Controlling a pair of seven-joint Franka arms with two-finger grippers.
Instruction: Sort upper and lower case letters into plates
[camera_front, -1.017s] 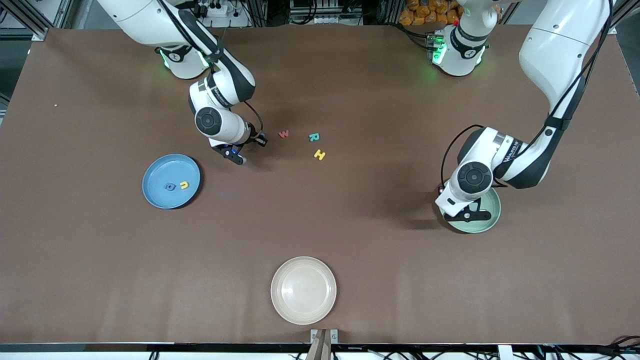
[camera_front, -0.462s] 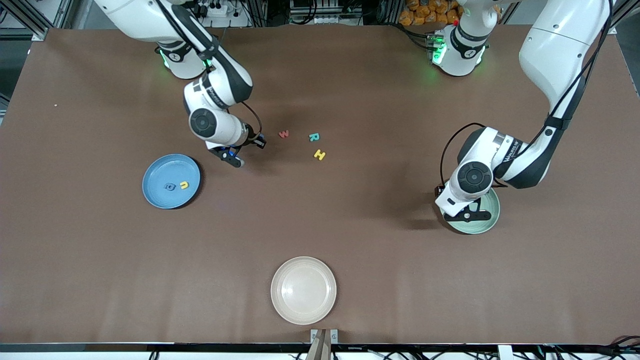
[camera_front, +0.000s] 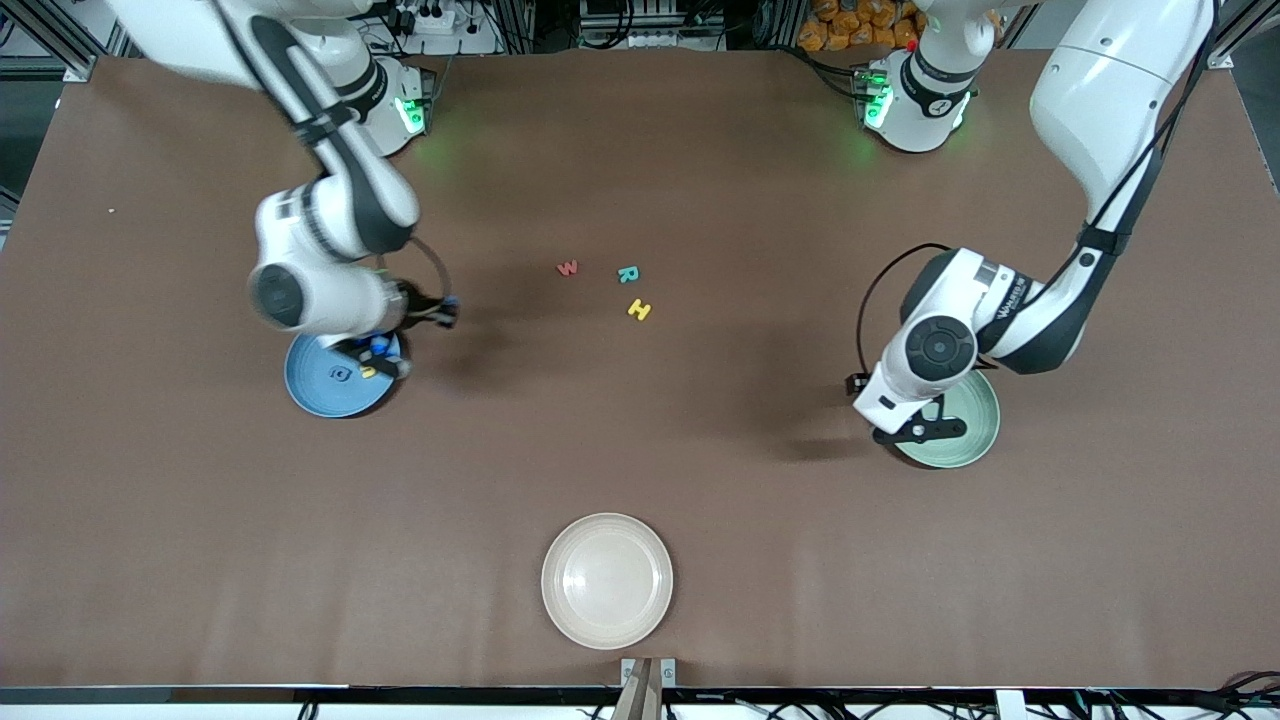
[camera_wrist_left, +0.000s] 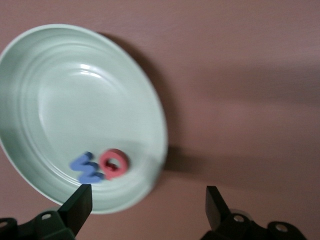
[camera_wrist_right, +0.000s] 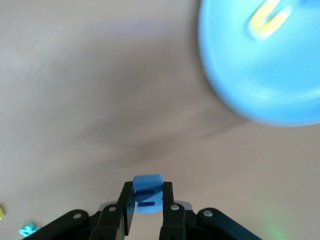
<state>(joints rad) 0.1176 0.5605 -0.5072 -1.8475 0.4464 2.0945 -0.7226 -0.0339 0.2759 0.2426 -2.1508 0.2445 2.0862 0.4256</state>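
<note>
Blue letter is gripped by right end effector beside blue plate (left end effector gapes), release awaited.

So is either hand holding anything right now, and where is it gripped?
The right hand, beside the blue plate, pinches a blue letter by its two side faces. The left hand, open over the mint plate, holds nothing.

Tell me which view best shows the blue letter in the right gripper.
The right wrist view: the blue letter sits clamped between the right gripper's fingers, close and unobstructed. In the front view it is only a blue speck under that gripper, near the blue plate. The left wrist view does not show it, only the green plate with two letters.
</note>
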